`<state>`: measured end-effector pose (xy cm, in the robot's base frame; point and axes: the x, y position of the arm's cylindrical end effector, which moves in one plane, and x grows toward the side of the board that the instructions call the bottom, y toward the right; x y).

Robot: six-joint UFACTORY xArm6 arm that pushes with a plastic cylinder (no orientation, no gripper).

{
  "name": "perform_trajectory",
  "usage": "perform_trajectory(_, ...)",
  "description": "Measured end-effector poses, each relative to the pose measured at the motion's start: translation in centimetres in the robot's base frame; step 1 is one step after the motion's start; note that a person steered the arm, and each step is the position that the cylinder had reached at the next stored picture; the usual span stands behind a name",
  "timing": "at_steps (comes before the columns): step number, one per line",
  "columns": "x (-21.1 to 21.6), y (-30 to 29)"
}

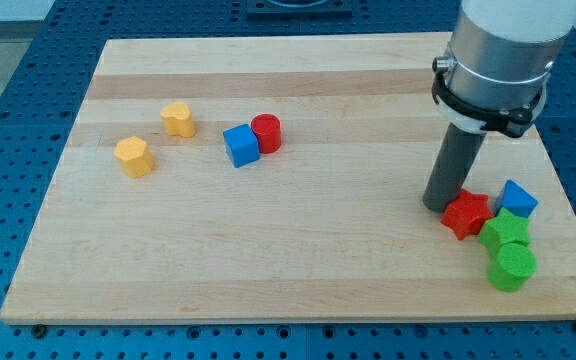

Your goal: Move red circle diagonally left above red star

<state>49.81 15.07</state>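
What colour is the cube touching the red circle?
Blue: the cube beside the red circle, in the camera view.

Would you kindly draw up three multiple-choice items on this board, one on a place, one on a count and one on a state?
1. Where does the red cylinder block sit?
A. beside the blue cube block, at its right in the view
B. among the green blocks
C. at the wooden board's bottom edge

2. How many yellow blocks show?
A. one
B. two
C. four

3. How does my tip stand to the red star block?
A. far off, at the view's left
B. close at its left in the view
C. resting on top of it

Answers: 1 A, the two touch side by side. 2 B, two lie at the view's upper left. 3 B, the rod's end meets the board right beside the star.
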Motion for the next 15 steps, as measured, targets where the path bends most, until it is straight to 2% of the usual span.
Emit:
perform_trajectory(2,-6.2,-2.3)
perform_trajectory(4,-13.4,-9.2)
perform_trajectory(5,-15.6,-12.8)
perform_trajectory(7,-15.8,-19.7)
perform_trajectory(8,-14.9,-21.0)
perform_trajectory(13,-9.1,-20.7)
perform_trajectory(15,-6.9,-15.7)
